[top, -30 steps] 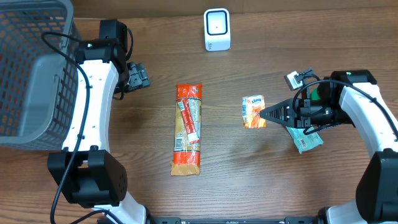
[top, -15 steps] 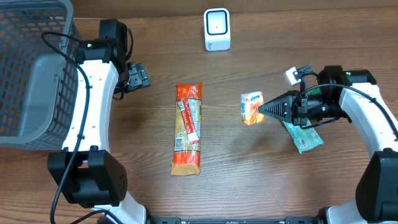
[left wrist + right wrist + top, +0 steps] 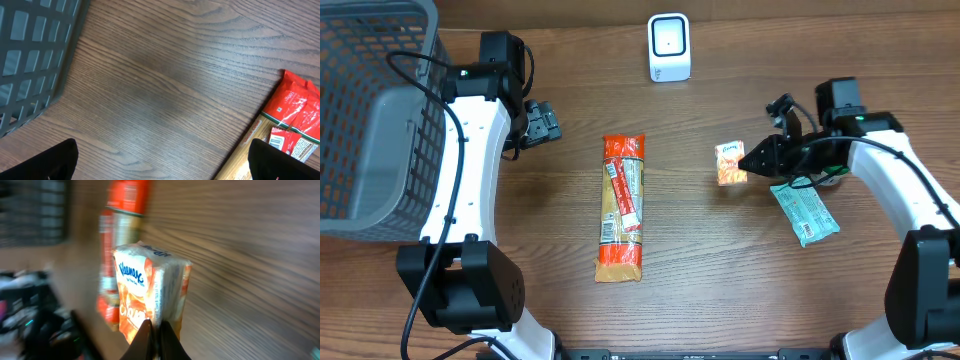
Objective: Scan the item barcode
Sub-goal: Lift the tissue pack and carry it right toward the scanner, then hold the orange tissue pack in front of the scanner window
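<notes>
Grey basket far left, left gripper just beside it, jaws spread wide, holding nothing. Long orange pasta packet flat mid-table. Teal wrapper lies under the right arm. White scanner at far edge. Right gripper pinched tight on Kleenex tissue pack, held between pasta packet and wrapper. Versus a second ago: tissue pack has shifted toward the scanner side and come down lower, and the right arm has swung with it. Left arm unchanged.

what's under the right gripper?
A teal packet lies flat on the table. Its upper end runs under the right gripper, which holds a tissue pack, so that end is hidden.
</notes>
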Available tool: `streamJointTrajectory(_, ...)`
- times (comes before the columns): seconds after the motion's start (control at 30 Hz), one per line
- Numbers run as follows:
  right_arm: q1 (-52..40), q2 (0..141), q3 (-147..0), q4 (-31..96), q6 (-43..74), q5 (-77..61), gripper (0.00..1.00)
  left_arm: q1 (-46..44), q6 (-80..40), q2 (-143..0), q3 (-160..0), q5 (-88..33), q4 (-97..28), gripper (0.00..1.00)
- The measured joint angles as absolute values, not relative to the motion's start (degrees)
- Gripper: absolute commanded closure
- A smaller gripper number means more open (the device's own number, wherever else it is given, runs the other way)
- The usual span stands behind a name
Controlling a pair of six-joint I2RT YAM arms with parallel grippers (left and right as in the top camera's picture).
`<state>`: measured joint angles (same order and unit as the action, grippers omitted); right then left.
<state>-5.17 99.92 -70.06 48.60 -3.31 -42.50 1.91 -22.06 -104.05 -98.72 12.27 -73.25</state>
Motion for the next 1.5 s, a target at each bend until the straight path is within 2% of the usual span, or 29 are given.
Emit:
streamJointTrajectory(0.13, -7.0, 99.9, -70.2, 49.9, 1.8, -34.3, 0.96, 1.9, -22.1, -104.0, -98.7, 12.3, -73.3, 0.00)
streamJointTrajectory(0.3, -7.3, 100.1, -75.4, 57.6, 4.6, -28.8, 0.96, 1.9, -22.1, -104.0, -98.7, 12.3, -73.3, 0.00)
streamJointTrajectory(0.5, -7.8, 100.2, -90.2, 70.1, 6.7, -20.1, 0.97, 1.9, -22.1, -104.0, -98.7, 12.3, -73.3, 0.00)
streamJointTrajectory(0.7, -10.1, 100.2, -103.3, 76.8, 9.0, -14.1, 0.97, 1.9, -22.1, -104.0, -98.7, 12.3, -73.3, 0.00)
streamJointTrajectory(1.03, -17.0, 109.4, -140.7, 91.0, 11.7, -4.9, 0.97, 1.9, -22.1, -104.0, -98.7, 12.3, -73.3, 0.00)
streamJointTrajectory(1.27, -19.1, 116.8, -146.1, 83.6, 9.8, -0.4, 0.96, 1.9, -22.1, -104.0, -98.7, 12.3, -73.3, 0.00)
streamJointTrajectory(1.5, -22.5, 125.6, -145.5, 72.4, -1.7, 7.2, 0.96, 1.9, -22.1, -104.0, -98.7, 12.3, -73.3, 0.00)
